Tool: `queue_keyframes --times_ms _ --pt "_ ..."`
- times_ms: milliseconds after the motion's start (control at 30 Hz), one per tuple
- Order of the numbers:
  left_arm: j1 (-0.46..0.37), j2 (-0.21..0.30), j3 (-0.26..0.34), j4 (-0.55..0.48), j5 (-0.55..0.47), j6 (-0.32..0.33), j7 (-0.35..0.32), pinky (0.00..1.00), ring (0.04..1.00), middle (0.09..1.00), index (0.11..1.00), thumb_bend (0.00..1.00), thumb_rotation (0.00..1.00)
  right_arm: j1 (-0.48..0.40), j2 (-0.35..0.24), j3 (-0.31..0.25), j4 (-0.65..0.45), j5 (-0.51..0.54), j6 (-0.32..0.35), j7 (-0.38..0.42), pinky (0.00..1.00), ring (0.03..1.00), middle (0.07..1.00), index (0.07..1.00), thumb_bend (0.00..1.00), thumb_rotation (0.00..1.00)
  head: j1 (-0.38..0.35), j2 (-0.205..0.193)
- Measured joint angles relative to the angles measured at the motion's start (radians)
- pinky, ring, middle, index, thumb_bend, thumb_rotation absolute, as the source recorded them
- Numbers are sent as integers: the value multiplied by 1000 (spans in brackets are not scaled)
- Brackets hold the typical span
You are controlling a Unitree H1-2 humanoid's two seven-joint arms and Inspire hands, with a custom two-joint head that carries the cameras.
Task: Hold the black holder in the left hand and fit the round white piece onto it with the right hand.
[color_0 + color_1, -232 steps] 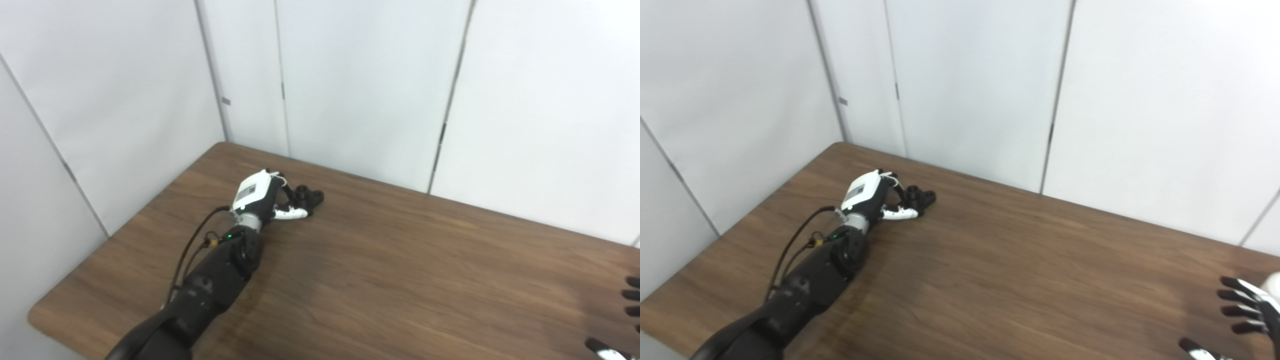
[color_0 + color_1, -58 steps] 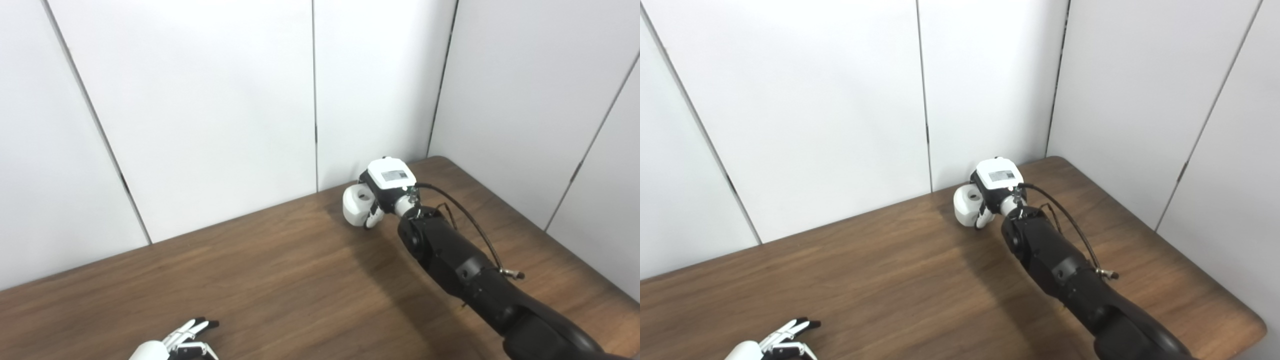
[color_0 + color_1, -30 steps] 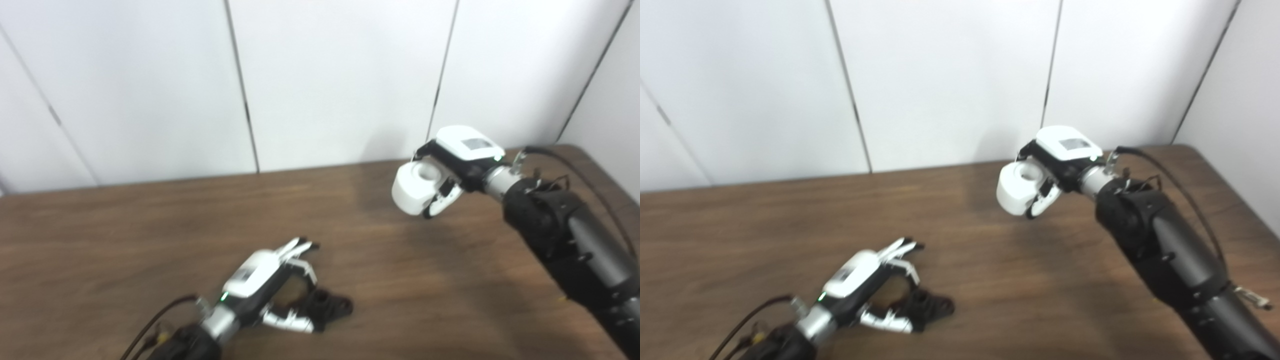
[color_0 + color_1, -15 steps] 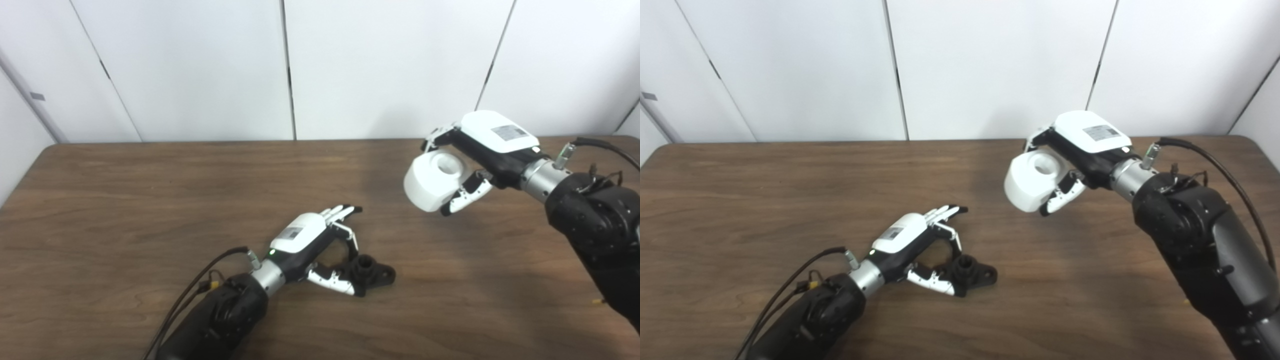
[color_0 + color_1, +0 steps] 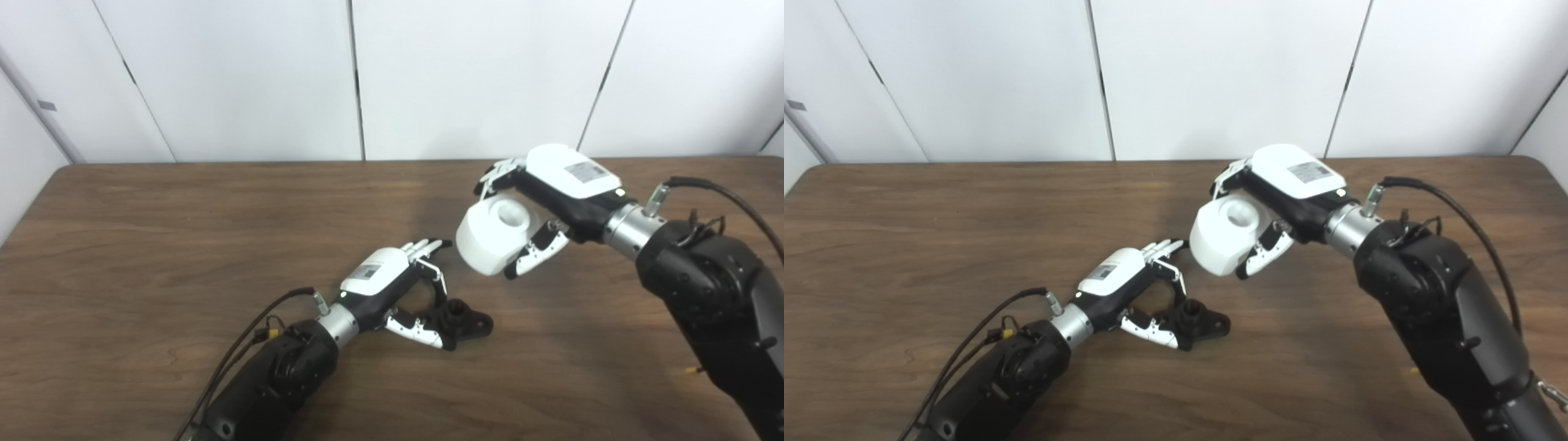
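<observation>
- The right hand (image 5: 554, 196) is closed around the round white piece (image 5: 495, 236), fingers curled over its far side and the thumb (image 5: 531, 257) pressed along its near side, holding it up in the air above the table (image 5: 153, 233).
- The white piece is a short, thick cylinder with a round hollow (image 5: 1238, 212) in its upper face; the hollow shows nothing inside, and its bottom is hard to make out.
- How much of the piece's far side the right fingers cover is hidden by the piece itself.
- The left hand (image 5: 392, 285) rests low on the table with its thumb (image 5: 416, 329) against the near side of the black holder (image 5: 462, 320) and its fingers arched over the holder's left end; whether the fingertips actually touch it cannot be told, so the grip is uncertain.
- The holder lies on the wood, a dark part with a short raised socket (image 5: 1188, 313) on top and a flat lug to its right; fine detail is lost in the black.
- The white piece hangs up and to the right of the holder, clearly apart from it.
- Both forearms are cut off by the bottom edge, and the white wall panels (image 5: 245, 73) stand behind the table.
</observation>
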Motion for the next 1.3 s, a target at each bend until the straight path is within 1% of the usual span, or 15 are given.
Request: queue_keyframes --times_ms 67,100,167,300,433,567,733,900,1033,1300 --pt "0 -1 -2 -2 0 7 0 994 1000 982 485 523 69 0 0 9 0 1 -22 2 722 822 741 481 525 139 0 0" --pt "0 -1 -2 -3 0 10 0 996 1000 981 485 524 68 0 0 12 0 3 -30 5 734 820 742 481 525 139 0 0" --pt "0 -1 -3 -3 0 11 0 997 1000 982 485 524 69 -1 0 19 0 3 -34 23 750 819 744 481 525 140 -11 2" --pt "-1 -1 -4 -3 0 11 0 1000 1000 982 485 524 68 -4 0 30 0 6 -41 55 749 812 742 481 525 141 -32 8" --pt "-1 -1 -4 -4 0 12 0 997 1000 980 485 524 69 -15 -1 37 0 14 -67 77 755 801 735 480 525 143 -47 12" --pt "1 1 -4 -10 0 15 -1 980 1000 973 485 524 68 -37 -1 36 0 55 -70 108 769 801 732 479 525 142 -55 17" --pt "3 3 -4 -18 0 21 -3 985 1000 974 485 524 67 -38 -2 37 0 74 -69 129 772 804 735 480 525 141 -54 20" --pt "4 3 -4 -20 0 23 -3 983 1000 975 485 524 67 -37 1 36 0 75 -69 131 782 814 738 480 525 139 -52 25" --pt "4 5 -10 -32 12 36 -4 967 1000 975 485 524 68 -26 10 38 0 73 -69 131 777 818 741 481 525 138 -49 28" --pt "6 6 -11 -40 15 50 -8 986 1000 977 485 524 69 -8 36 61 6 48 -69 131 782 826 749 481 525 139 -51 32"
